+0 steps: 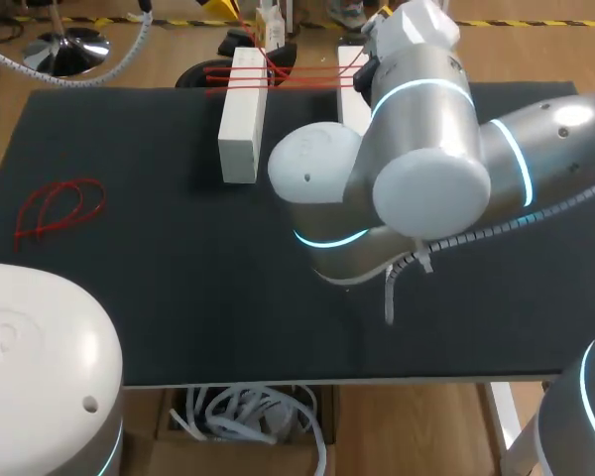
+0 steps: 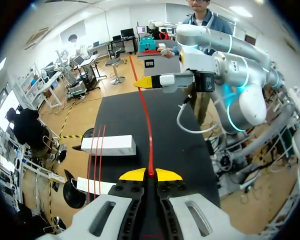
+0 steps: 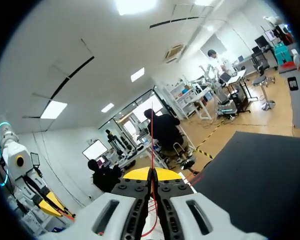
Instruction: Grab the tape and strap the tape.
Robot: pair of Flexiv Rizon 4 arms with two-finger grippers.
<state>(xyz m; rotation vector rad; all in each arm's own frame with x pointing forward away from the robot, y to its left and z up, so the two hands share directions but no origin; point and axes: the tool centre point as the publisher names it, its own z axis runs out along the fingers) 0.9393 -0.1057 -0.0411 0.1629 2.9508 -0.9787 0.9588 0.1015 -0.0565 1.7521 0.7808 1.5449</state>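
Overhead: black table (image 1: 129, 297), with two white blocks at its 12 o'clock edge. The first block (image 1: 242, 114) is in full view. The second block (image 1: 351, 94) is half hidden behind the right arm (image 1: 426, 149), which fills the middle. Thin red tape (image 1: 283, 73) runs in several strands across the tops of both. A loose red loop (image 1: 59, 206) lies flat at 9 o'clock, well apart from the blocks. The left arm (image 1: 40, 357) housing at 7 o'clock carries a faint embossed mark (too faint to read).

Left wrist: left gripper (image 2: 150, 174) has its yellow tips pressed together on a single strand of tape. The strand runs slack, 12 o'clock from the tips, to the other arm's gripper above the table's far end. Both blocks sit beside the fingers at about 10 o'clock, with three strands crossing them.

Right wrist: right gripper (image 3: 151, 173) has its tips pinched on the tape. The strand rises straight out from between them, and a curl of it shows under the fingers.
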